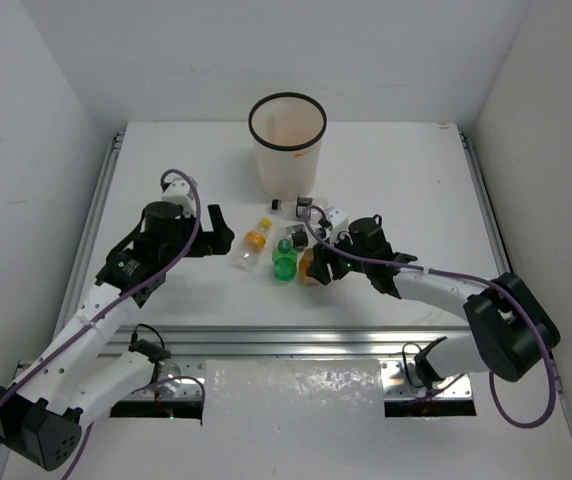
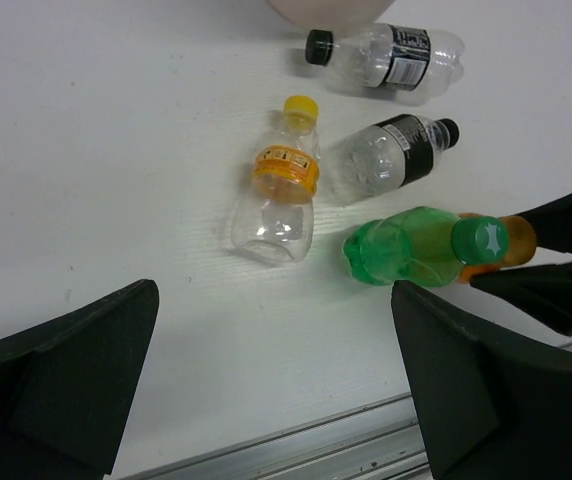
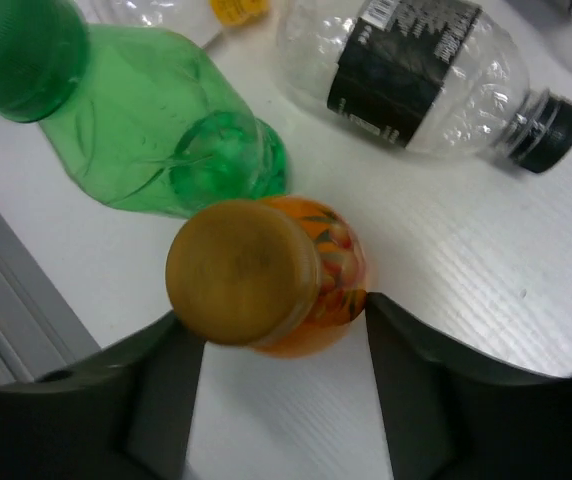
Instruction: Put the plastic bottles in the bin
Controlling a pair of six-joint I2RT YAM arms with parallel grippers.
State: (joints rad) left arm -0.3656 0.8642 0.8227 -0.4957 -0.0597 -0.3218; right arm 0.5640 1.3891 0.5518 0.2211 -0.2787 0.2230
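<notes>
The white bin [image 1: 286, 150] stands at the back middle. In front of it lie a clear bottle with a yellow-orange cap [image 1: 254, 243], a green bottle [image 1: 284, 260] and two clear black-label bottles [image 1: 304, 208] [image 1: 296, 235]. My right gripper [image 1: 318, 266] is closing on an orange bottle [image 3: 316, 285], one finger on each side, its cap facing the camera, beside the green bottle [image 3: 156, 120]. My left gripper [image 1: 221, 232] is open and empty, above bare table left of the clear bottle [image 2: 281, 195]. Only one orange bottle shows.
An aluminium rail [image 1: 296, 340] runs along the near edge of the table [image 1: 416, 190]. White walls close in the left, back and right sides. The right arm's finger [image 2: 546, 290] reaches into the left wrist view beside the green bottle [image 2: 411, 245].
</notes>
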